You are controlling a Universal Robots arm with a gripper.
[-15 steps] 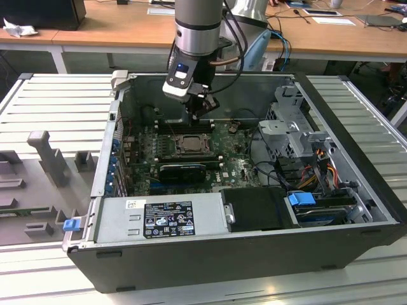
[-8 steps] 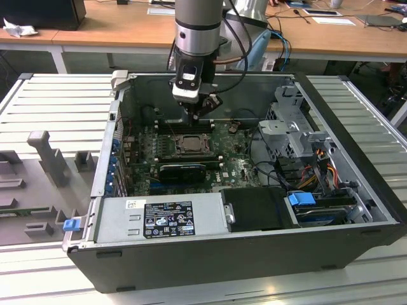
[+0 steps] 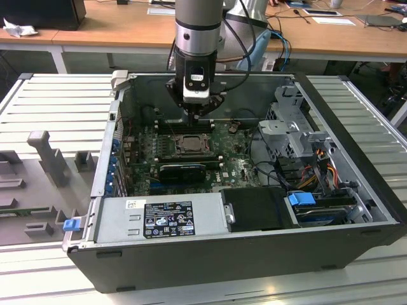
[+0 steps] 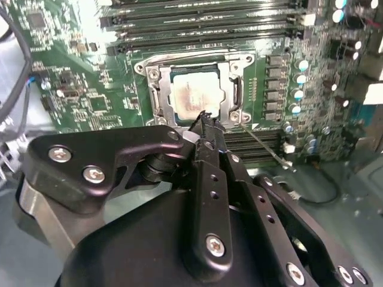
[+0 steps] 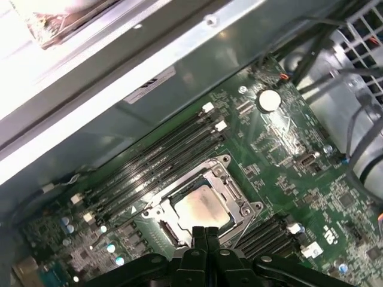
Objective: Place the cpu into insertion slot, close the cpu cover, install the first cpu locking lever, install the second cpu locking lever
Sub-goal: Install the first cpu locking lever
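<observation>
Black gripper (image 4: pixel 203 118) clenched tight above matte silvery-tan square cpu (image 4: pixel 196 95) in metal-rimmed insertion slot (image 4: pixel 154 89)

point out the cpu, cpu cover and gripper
cpu (image 4: pixel 197 95): second wrist view, middle of its metal face
cpu cover (image 4: pixel 158 98): second wrist view, side bar of its frame
gripper (image 5: pixel 206 230): first wrist view, between its fingertips

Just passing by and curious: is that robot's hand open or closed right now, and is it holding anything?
Hand: closed, fingertips together, nothing seen between them, just above the cpu.
</observation>
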